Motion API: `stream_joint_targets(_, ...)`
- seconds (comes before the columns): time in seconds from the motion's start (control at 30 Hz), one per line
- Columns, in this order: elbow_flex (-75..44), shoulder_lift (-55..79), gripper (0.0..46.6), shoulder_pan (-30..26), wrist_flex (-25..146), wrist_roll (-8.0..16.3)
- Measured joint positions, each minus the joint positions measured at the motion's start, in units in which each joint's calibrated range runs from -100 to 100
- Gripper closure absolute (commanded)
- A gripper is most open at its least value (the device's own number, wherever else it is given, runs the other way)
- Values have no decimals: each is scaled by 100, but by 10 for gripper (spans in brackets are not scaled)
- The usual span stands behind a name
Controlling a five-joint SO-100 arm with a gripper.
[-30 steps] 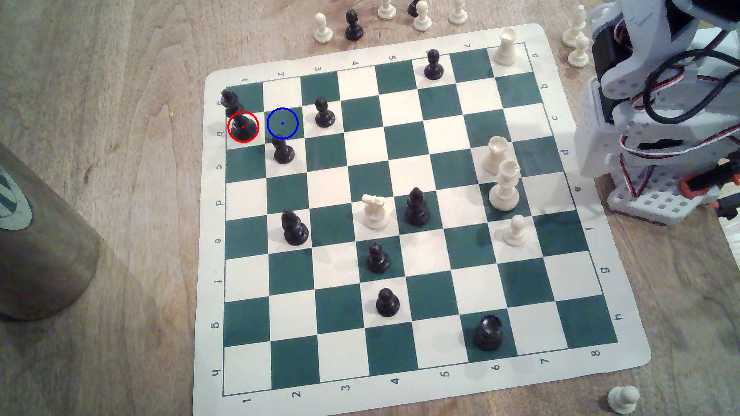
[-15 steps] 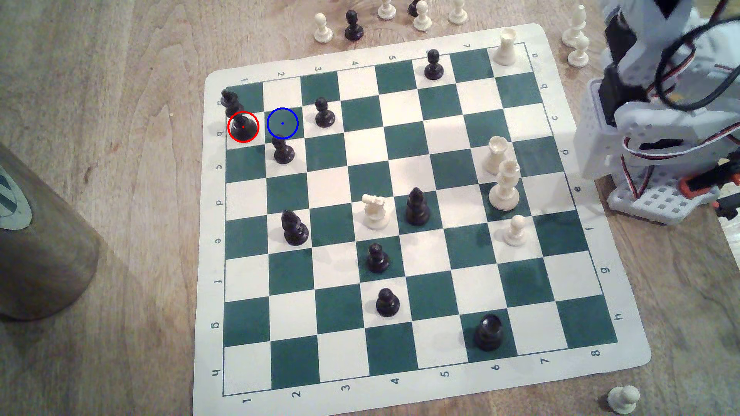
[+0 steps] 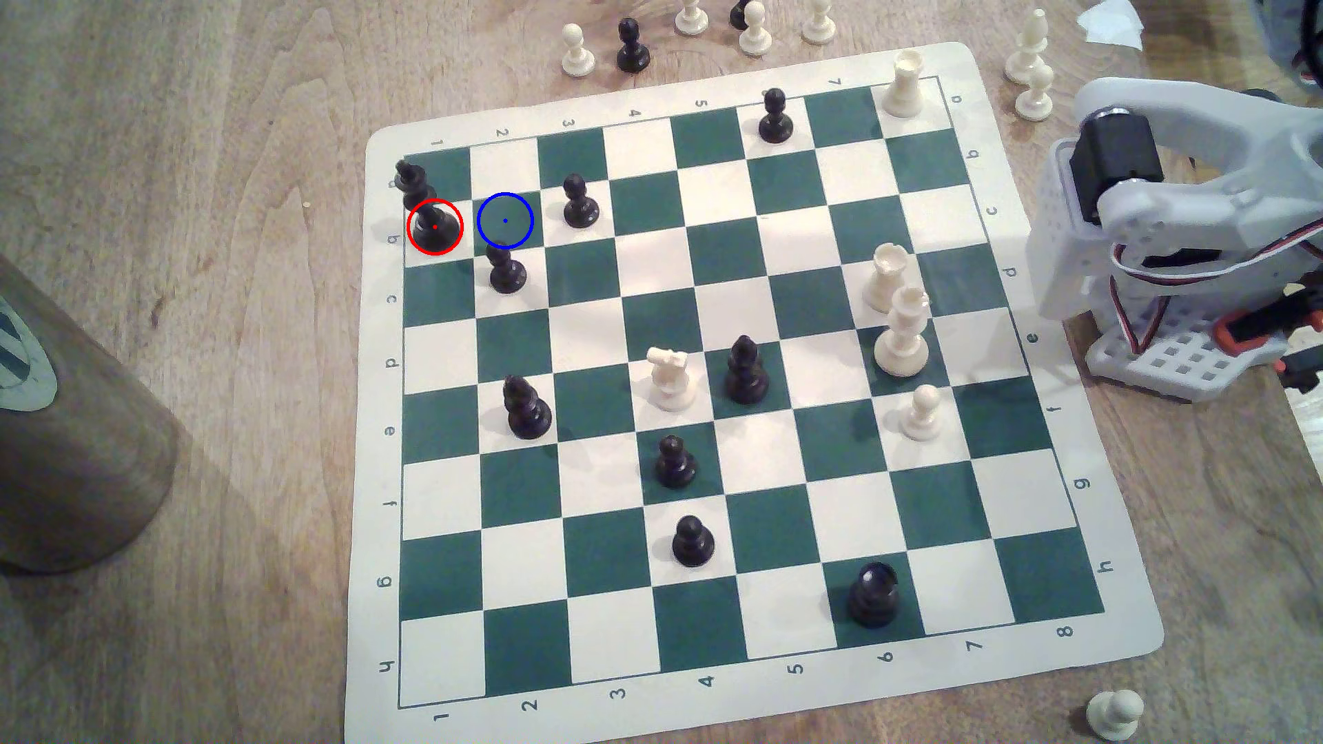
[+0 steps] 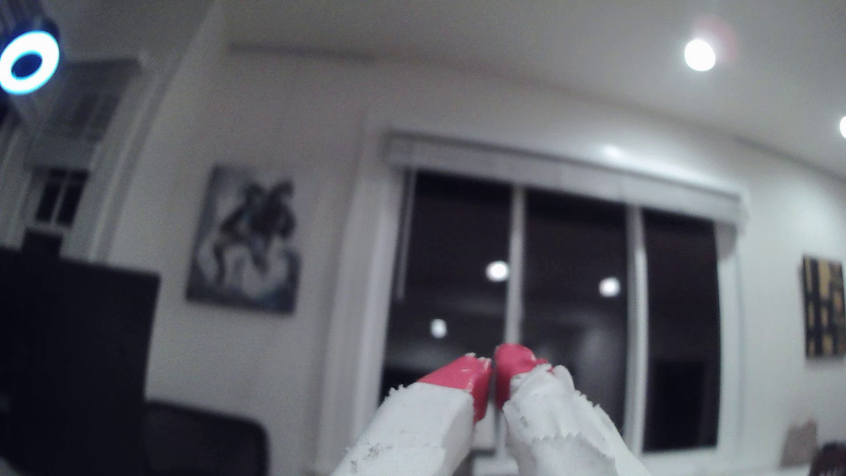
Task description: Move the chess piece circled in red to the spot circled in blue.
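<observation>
The chess piece [image 3: 424,207] is tall, slender and glossy black, with its base inside the red ring at the board's far corner on the exterior view's left. The spot [image 3: 505,221], a dark green square under a blue ring, lies one square toward the exterior view's right of it and is bare. My arm's white base and lower links [image 3: 1174,236] stand off the board at the exterior view's right edge. In the wrist view my gripper [image 4: 493,370] points up at a room wall and window, its red-tipped fingers [image 4: 462,375] pressed together with nothing between them.
Black pawns [image 3: 580,204] [image 3: 507,272] stand close to the spot. More black and white pieces are scattered over the chessboard [image 3: 716,701]. Captured pieces [image 3: 631,46] sit beyond the far edge. A brown cylinder [image 3: 64,443] stands at the exterior view's left.
The arm's upper links have swung up and back out of the exterior view's upper right, uncovering a white scrap on the table. No piece has moved.
</observation>
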State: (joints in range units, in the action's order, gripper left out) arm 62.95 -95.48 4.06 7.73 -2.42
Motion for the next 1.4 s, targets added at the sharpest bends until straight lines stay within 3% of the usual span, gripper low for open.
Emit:
stream_joint_targets(0.1,0,0,464,118,1028,147)
stream_joint_targets(0.3,-542,737,464,37,2757,205)
stream_joint_targets(0.53,-1536,2916,464,15,3936,557)
stream_joint_targets(0.63,-2621,4039,464,74,4821,708)
stream_joint_targets(0.83,-3823,5362,459,229,5649,733)
stream_joint_targets(1.13,-4148,6669,382,420,5817,879)
stream_joint_targets(1.3,-4275,7298,294,524,5347,991)
stream_joint_targets(1.4,-4419,7599,289,516,4869,1153)
